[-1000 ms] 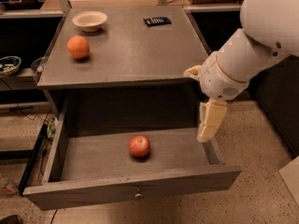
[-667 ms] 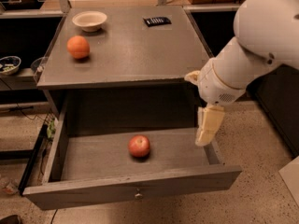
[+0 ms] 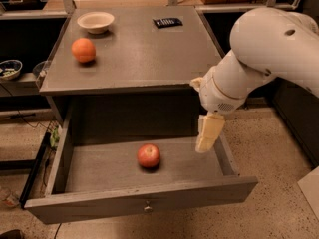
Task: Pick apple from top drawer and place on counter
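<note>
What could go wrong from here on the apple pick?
1. The hand hangs low by the drawer's right wall, so a sideways move toward the apple might clip that wall.
2. The apple lies loose on the drawer floor, left of the hand. An off-centre touch could roll it away.
3. An orange of similar size sits on the counter and might be mistaken for the target.

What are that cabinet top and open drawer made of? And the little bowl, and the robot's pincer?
The counter and top drawer look like wood painted matte grey: flat boards, no shine. The bowl looks like smooth cream ceramic, possibly plastic. The pincer, hanging over the drawer's right side, apart from the apple, looks like pale cream plastic or rubber.
</note>
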### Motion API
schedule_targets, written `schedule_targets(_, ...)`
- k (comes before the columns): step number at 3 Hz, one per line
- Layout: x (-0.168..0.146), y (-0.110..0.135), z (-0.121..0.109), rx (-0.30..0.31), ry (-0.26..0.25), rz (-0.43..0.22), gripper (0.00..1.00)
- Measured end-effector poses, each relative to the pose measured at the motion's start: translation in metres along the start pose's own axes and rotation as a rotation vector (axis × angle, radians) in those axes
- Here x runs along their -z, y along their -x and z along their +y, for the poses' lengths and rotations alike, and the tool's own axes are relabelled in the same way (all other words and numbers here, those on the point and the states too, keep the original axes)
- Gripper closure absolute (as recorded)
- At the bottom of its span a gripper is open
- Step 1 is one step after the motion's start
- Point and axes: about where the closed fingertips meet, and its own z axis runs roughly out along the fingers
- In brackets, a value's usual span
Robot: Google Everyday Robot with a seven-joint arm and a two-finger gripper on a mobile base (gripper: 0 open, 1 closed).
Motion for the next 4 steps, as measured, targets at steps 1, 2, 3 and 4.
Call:
schedule_targets(1,-0.008,0.017,-0.013,0.025,-0.007,-0.005,0.0)
schedule_targets(2,-0.038,0.049,-0.038,0.079,0.013,-0.048,0.0)
schedule_targets(3,-0.038,0.049,-0.038,0.079,0.013,-0.048,0.0)
schedule_targets(4,-0.047,0.05,-0.026,0.06,0.022,-0.051,0.0)
